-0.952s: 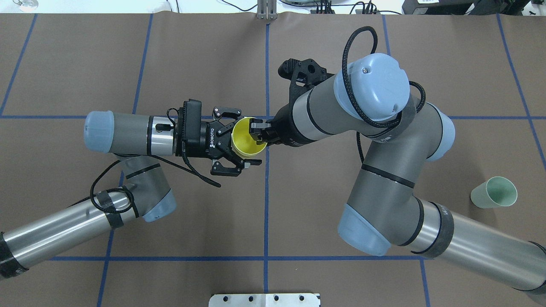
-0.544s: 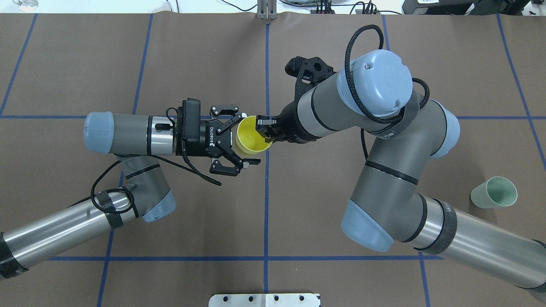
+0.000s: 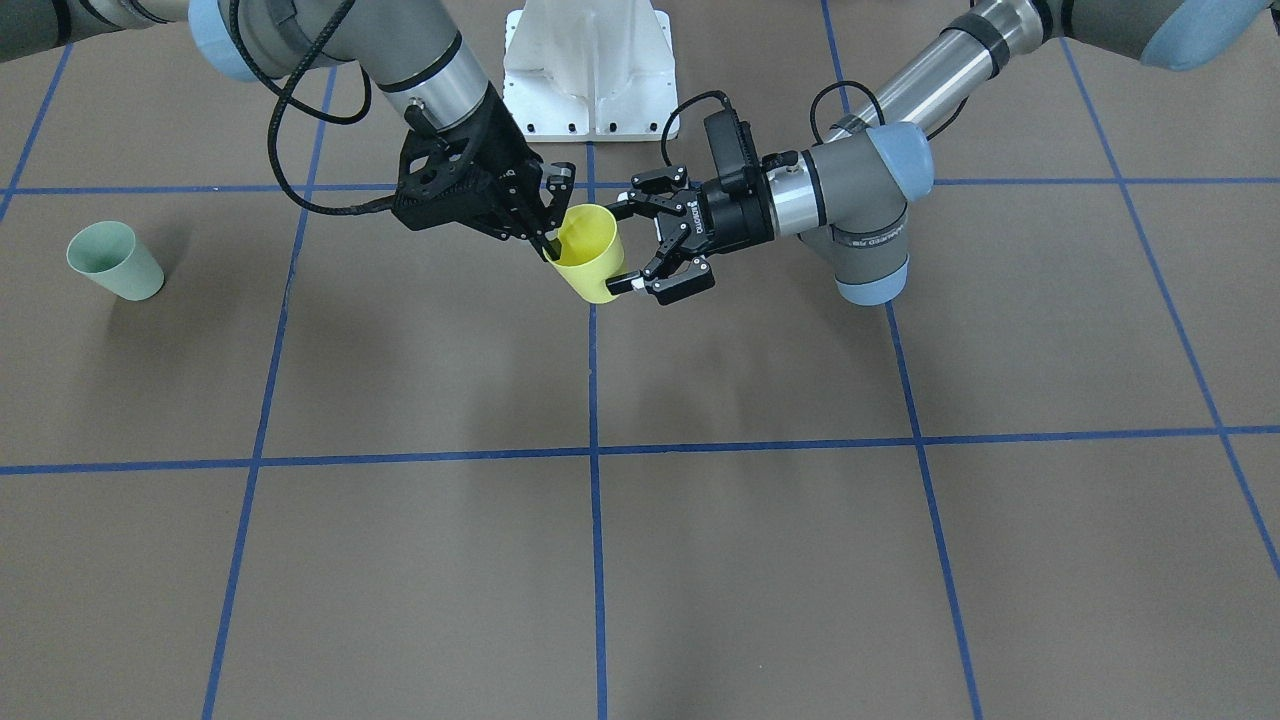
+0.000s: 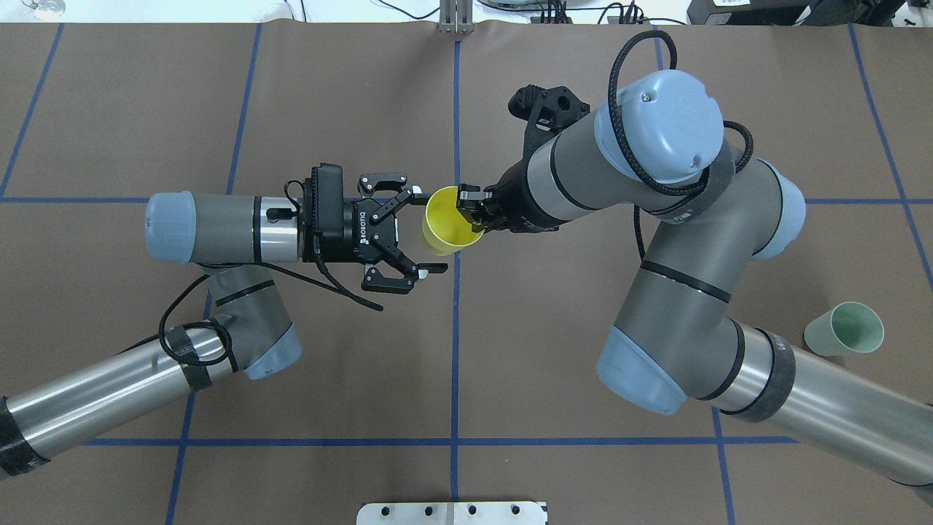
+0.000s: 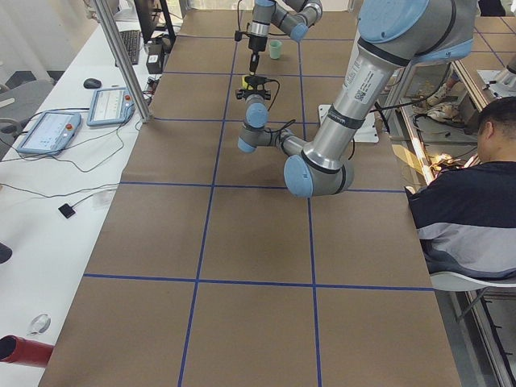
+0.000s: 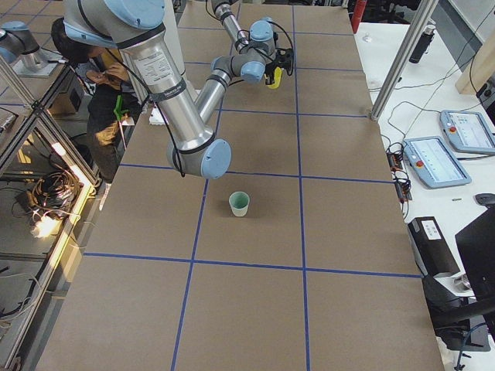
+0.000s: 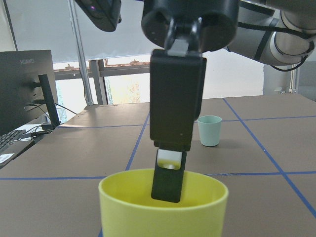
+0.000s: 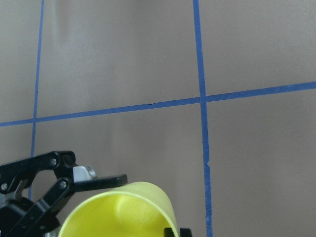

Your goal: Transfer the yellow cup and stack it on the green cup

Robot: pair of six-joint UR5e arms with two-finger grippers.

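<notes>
i have the yellow cup (image 4: 446,235) up off the table (image 4: 328,379), over the middle where the blue tape lines (image 4: 455,350) cross, mouth upward and leaning a little. the right gripper (image 4: 470,209) has it by the rim: jaws closed down on the wall, one finger inside the cup and the other outside. from the left wrist view that inner finger (image 7: 170,180) is the only thing i see in the cup, hanging down into it.

the left gripper (image 4: 430,230) lies level beside it with its jaws spread wide, one on each side of the cup's lower end. it grips nothing; i can't tell whether a pad brushes the wall.

the green cup (image 4: 845,329) stands upright on the table far off on the robot's right, well apart from both grippers, mouth up, showing me just its pale inner wall.
</notes>
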